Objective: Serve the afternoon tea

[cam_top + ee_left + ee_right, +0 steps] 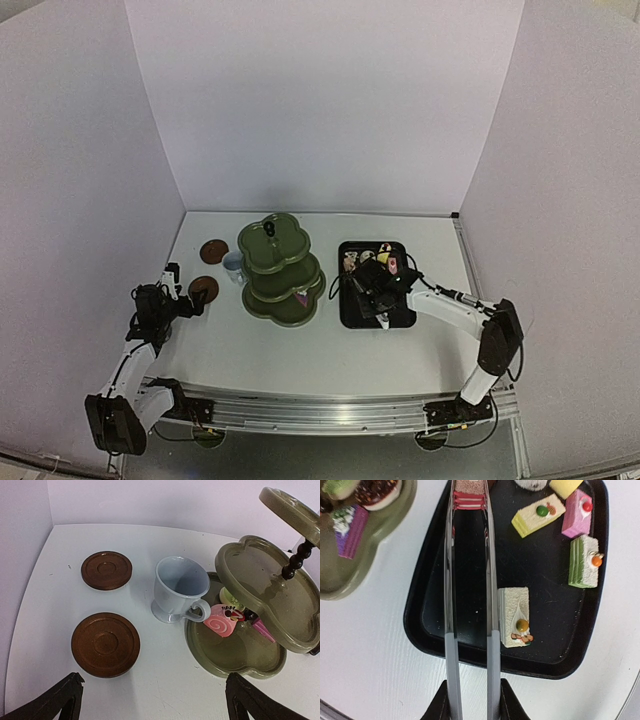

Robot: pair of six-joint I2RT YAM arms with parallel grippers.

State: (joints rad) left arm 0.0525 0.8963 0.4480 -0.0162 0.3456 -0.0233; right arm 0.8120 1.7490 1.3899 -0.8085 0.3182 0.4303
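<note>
The olive-green three-tier stand [281, 268] stands mid-table; its bottom tier [367, 550] holds a pink swirl cake [220, 622], a purple cake [350, 530] and a chocolate one [377, 492]. One pale blue cup [179, 587] stands on the table against the stand; a second cup is not in view. Two brown coasters [106, 570] [105, 644] lie bare left of it. My left gripper [155, 705] is open and empty just short of the near coaster. My right gripper [470, 700] is shut on the metal tongs [470, 580], whose tips pinch a pink-striped cake [470, 491] over the tray's left end.
The black tray [425, 625] right of the stand holds several cakes: a cream one [515, 616] beside the tongs, a pale yellow [538, 515], a pink [576, 512] and a green [583, 560]. White walls enclose the table on three sides.
</note>
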